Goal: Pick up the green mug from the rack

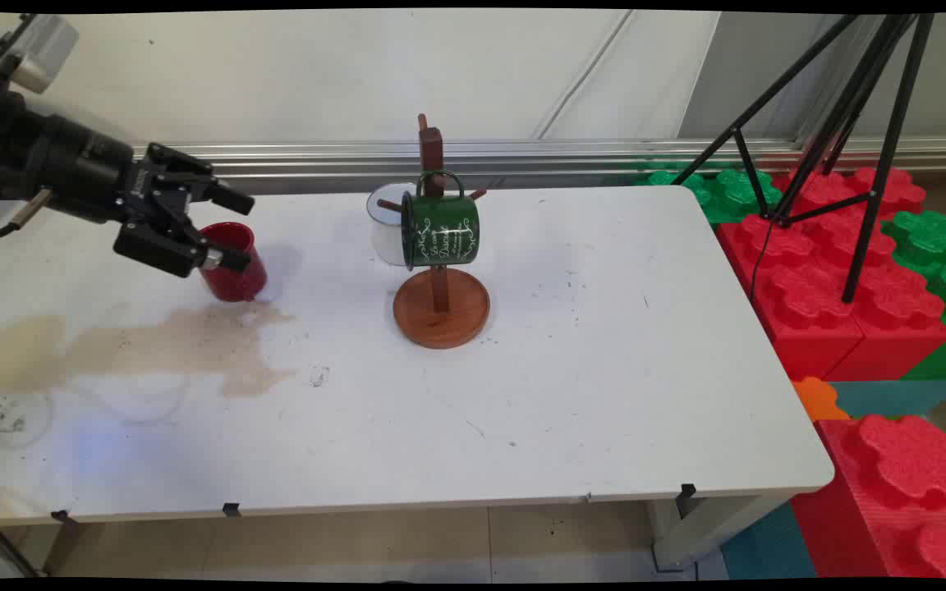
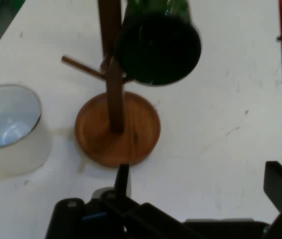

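**Open hand next to the red cup**

I stand by the white table [image 1: 604, 369] and look at the left side. The black two-finger gripper [image 1: 243, 232] comes in low from the left, slanting down over the table. Its two fingers are spread wide apart and hold nothing. One finger is farther back. The other is nearer and sits in front of the small shiny red cup [image 1: 236, 271]. I cannot tell if that finger touches the cup.

The red cup stands upright on the table with its open mouth up. It is round and smooth, and red inside too. It is well apart from the things in the middle. Just in front of it, the arm's pale brown shadow [image 1: 194, 345] spreads over the table.

The hand view shows no red cup, so the cup must be down below where the gripper [image 2: 200, 172] points. The hand points at the brown wooden mug stand with a round base [image 1: 441, 308]. A dark green mug with white writing [image 1: 440, 230] hangs there by its handle on a peg, so it tips sideways. A white mug [image 1: 383, 234] looks to stand on the table just beside the stand.
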Motion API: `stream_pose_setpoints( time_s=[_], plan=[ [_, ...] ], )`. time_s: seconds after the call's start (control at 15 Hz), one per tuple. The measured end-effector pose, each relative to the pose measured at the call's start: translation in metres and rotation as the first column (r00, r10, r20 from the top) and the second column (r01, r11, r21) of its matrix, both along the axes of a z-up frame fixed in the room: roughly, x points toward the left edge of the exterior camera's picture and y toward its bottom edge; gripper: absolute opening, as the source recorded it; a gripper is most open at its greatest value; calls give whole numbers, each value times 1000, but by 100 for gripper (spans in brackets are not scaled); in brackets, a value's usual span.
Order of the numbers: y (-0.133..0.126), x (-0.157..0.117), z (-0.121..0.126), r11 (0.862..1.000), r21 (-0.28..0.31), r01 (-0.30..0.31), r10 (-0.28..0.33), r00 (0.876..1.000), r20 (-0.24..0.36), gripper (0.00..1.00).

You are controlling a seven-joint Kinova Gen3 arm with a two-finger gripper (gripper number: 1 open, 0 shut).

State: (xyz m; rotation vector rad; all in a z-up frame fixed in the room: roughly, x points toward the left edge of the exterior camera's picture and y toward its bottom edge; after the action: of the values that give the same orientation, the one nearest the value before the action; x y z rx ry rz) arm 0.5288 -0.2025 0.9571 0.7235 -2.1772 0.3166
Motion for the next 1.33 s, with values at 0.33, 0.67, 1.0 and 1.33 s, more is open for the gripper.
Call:
stream_pose_setpoints(
  time_s=[0.33,0.67,1.0,1.33],
  plan=[
    [-11,-17,1,1000,-10,16,-16,999,-43,100],
    [-26,-35,-3,999,-19,28,-30,996,-87,100],
    [-40,-52,-10,999,-20,34,-36,990,-134,100],
    [-49,-63,-23,999,-9,37,-38,986,-160,100]
  ],
)
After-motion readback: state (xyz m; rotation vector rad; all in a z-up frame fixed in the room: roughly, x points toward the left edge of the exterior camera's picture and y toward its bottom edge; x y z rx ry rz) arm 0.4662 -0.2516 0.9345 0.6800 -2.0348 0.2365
